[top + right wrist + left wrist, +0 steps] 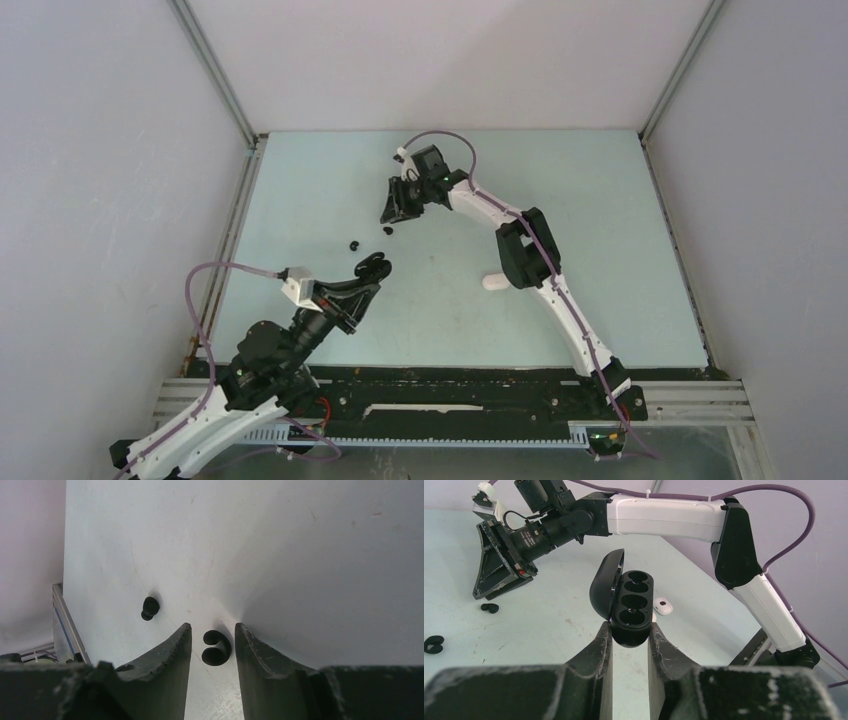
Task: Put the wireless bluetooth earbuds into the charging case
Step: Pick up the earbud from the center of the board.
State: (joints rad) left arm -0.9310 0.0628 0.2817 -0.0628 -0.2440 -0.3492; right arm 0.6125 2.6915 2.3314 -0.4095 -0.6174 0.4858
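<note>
1. Right wrist view: the right hand (213, 626) is partly open, and a black earbud (216, 647) lies on the table (300, 555) in the gap between its two fingers. Bare table shows on both sides, so nothing is gripped yet.
2. This earbud is curled like a C. Its long axis runs roughly along the fingers, and the open side of the C faces the finger on the left of the view. Closing would probably squeeze it across its narrow width.
3. A second black earbud (150, 608) lies apart, outside that same finger and a little farther off.
4. Left wrist view: the left hand (630, 625) is pinched narrow on the lower end of the black charging case (631, 605). The case is held off the table with its lid (605, 587) swung open and its sockets exposed and empty.
5. The right hand is plainly the nearer one to both earbuds. The case waits in the air, not far from them, so a picked earbud would have to travel that way.
</note>
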